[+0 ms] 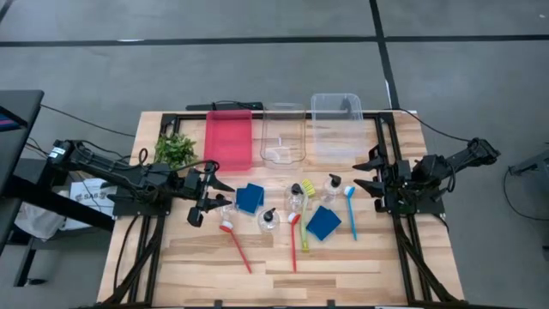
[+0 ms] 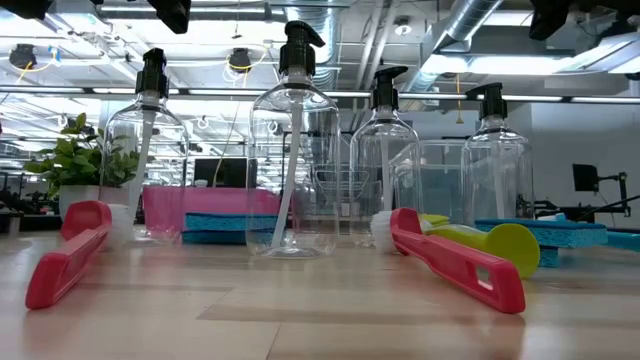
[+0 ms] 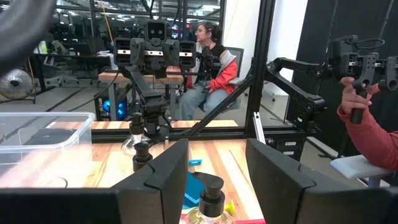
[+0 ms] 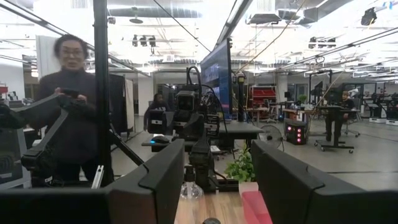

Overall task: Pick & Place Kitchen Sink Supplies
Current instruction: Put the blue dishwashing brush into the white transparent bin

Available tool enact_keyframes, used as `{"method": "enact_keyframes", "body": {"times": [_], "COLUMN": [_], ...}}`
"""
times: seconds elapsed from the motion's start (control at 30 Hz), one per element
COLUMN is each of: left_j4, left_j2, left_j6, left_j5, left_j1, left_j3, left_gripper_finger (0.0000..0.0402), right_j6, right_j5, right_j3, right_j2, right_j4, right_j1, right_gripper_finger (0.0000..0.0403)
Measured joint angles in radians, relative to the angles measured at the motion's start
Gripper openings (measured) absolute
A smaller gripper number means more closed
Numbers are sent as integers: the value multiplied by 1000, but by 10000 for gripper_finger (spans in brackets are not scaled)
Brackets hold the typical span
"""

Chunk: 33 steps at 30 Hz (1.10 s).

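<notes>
All supplies lay loose in the middle of the desk; none had reached a container. Four sponges, in two overlapping pairs: one [image 1: 250, 198] toward the left arm, the other [image 1: 323, 223] nearer the front edge on the right. I counted four pump bottles: one [image 1: 226, 206] just beside the left gripper, one [image 1: 268, 221] in front of the first pair of sponges, one [image 1: 294, 199] at centre, one [image 1: 331, 188] toward the right. Brushes lay pointing toward the front edge: a red one [image 1: 236, 244] on the left, a second red one [image 1: 293, 242] at centre, a yellow-green one [image 1: 304, 215] just beside it, and a blue one [image 1: 351, 211] on the right.

Along the back edge stood the red tray [image 1: 228, 139] and two clear bins [image 1: 283, 136] [image 1: 335, 125]. The tray and the right bin looked empty; something pale showed in the middle bin, which I could not identify. A plant [image 1: 176, 150] sat near the back-left corner, outside the task.

My left gripper [image 1: 212, 196] hovered with its fingers spread, just beside the leftmost bottle, holding nothing. My right gripper [image 1: 372, 172] was also spread and empty, waiting near the right edge, close to the blue brush head.

Judgement: task essentially at its start. Every sponge, bottle and brush was left to move. First pick likely the leftmost bottle, given the left gripper's position.
</notes>
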Motion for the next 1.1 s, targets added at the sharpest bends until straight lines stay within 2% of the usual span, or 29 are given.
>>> {"method": "enact_keyframes", "body": {"times": [0.2,0.37,0.5,0.6,0.83,1.1], "left_j4": [0,0,0,0,0,-4], "left_j2": [0,0,0,0,0,0], "left_j6": [0,0,0,0,0,0], "left_j5": [0,0,0,0,0,0], "left_j1": [0,0,0,0,0,0], "left_j3": [0,0,0,0,0,0], "left_gripper_finger": [163,163,163,163,163,163], "right_j6": [-1,-25,-27,19,171,171], "right_j5": [0,1,73,122,121,122], "right_j3": [0,0,16,63,181,200], "right_j2": [17,53,106,145,214,229], "right_j4": [-13,-103,-176,-289,-542,-569], "right_j1": [0,0,0,0,14,36], "right_gripper_finger": [182,182,182,182,182,182]}}
